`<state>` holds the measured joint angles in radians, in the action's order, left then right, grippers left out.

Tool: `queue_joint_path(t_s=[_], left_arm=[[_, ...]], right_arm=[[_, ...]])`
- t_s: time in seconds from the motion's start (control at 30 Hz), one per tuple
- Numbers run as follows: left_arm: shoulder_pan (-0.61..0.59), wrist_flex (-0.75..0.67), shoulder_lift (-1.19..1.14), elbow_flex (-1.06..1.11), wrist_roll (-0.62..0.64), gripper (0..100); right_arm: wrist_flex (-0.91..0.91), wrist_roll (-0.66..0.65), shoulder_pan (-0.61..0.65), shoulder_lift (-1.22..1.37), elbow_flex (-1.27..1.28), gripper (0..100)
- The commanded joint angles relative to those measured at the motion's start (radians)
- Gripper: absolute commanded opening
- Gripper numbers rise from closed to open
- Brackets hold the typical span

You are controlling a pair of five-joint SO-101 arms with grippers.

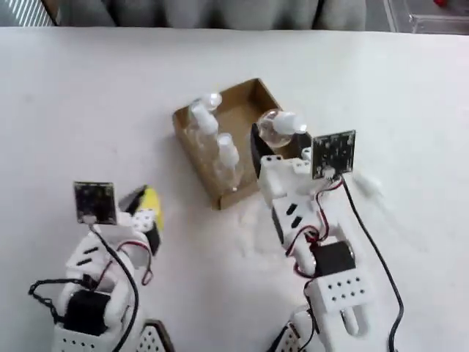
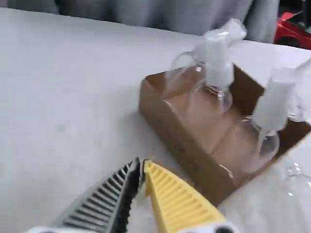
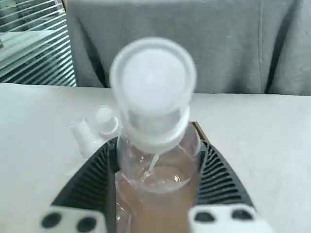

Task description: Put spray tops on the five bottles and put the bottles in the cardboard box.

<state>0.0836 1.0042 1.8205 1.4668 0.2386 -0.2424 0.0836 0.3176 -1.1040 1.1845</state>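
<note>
white table (image 1: pixel 88 95) under right tool (image 3: pixel 158 150) gripping a clear, white-topped bottle (image 3: pixel 154 97); left tool (image 2: pixel 142 167) closed.

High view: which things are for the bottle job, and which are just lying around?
For the job: cardboard box, three spray bottles inside it, held spray bottle, right gripper.
Just lying around: clear plastic container, window blinds, grey fabric.

Cardboard box (image 1: pixel 253 99): brown, open-topped.
Three bottles (image 1: pixel 207 125): clear, spray-topped, inside the box.
Fourth bottle (image 1: pixel 277 126): spray-topped, clasped by right gripper (image 1: pixel 272 138) at the box's edge.
</note>
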Motion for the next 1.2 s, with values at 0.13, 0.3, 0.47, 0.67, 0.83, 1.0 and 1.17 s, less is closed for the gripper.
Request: queue_joint_path(t_s=[0.13,0.3,0.47,0.67,0.83,1.0,1.17], left_arm=[[-0.147,0.003,0.008,-0.041,-0.098,2],[-0.15,0.0,0.008,-0.014,-0.098,2],[-0.226,-0.107,0.008,0.103,-0.1,2],[-0.28,-0.232,0.007,0.227,-0.106,2],[-0.28,-0.232,0.007,0.226,-0.106,2],[-0.28,-0.232,0.007,0.226,-0.107,2],[-0.28,-0.232,0.007,0.226,-0.107,2]], right_arm=[[0.094,-0.012,-0.061,0.131,-0.087,1.5],[0.094,-0.012,-0.091,0.246,-0.187,1.5],[0.094,-0.012,-0.091,0.432,-0.319,1.5],[0.094,-0.012,-0.091,0.642,-0.476,1.5],[0.094,-0.012,-0.091,0.794,-0.592,1.5],[0.094,-0.012,-0.091,0.92,-0.706,1.5],[0.094,-0.012,-0.091,1.021,-0.793,1.5]])
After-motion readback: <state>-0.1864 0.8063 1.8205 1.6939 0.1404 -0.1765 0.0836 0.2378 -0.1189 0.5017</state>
